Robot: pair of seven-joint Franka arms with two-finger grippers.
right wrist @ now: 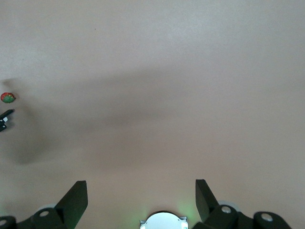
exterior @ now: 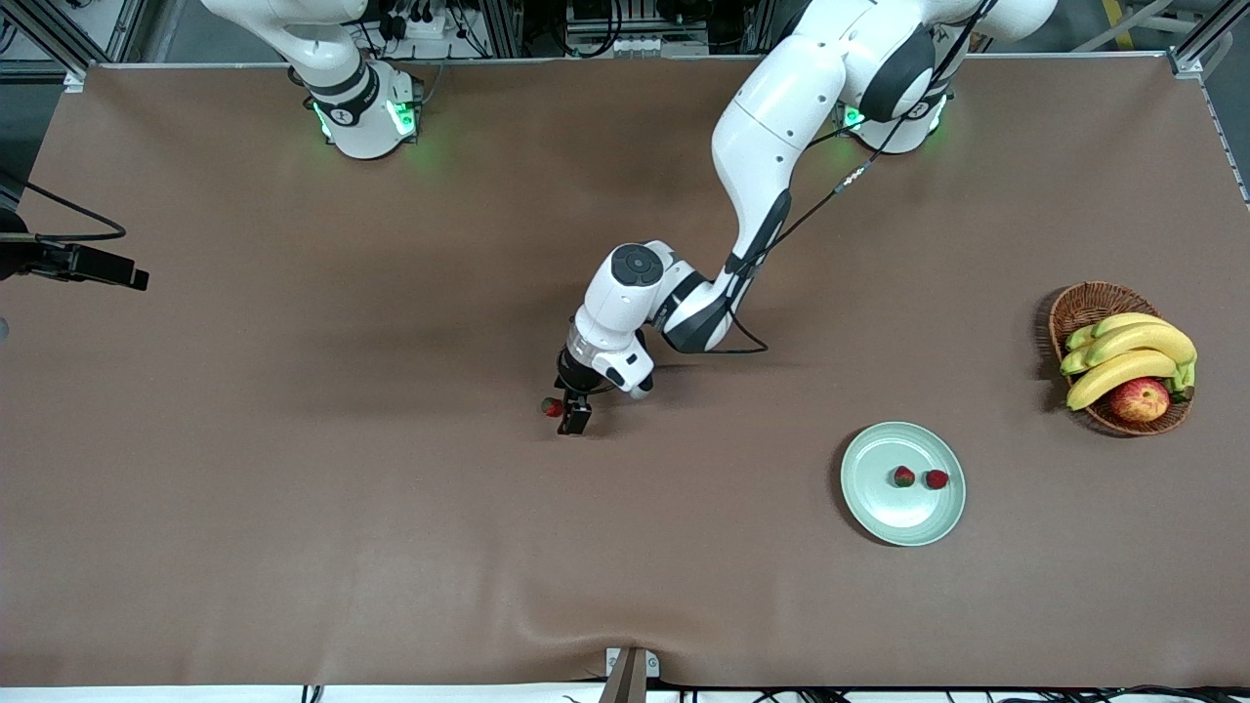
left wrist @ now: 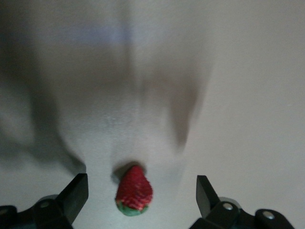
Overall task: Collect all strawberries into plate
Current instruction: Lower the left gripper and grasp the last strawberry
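One strawberry (exterior: 553,406) lies on the brown table near the middle. My left gripper (exterior: 565,411) is low over it and open. In the left wrist view this strawberry (left wrist: 135,191) lies between the two dark fingers (left wrist: 76,195), touching neither. The mint-green plate (exterior: 879,508) sits nearer the front camera, toward the left arm's end, with two strawberries (exterior: 904,476) (exterior: 937,478) on it. My right gripper (right wrist: 141,191) hangs open and empty over bare table by its own base, and that arm waits. The right wrist view also shows the lone strawberry (right wrist: 7,97) at its edge.
A brown wicker basket (exterior: 1084,305) with bananas (exterior: 1128,351) and an apple (exterior: 1139,398) stands at the left arm's end of the table. My black right gripper juts in over the right arm's end.
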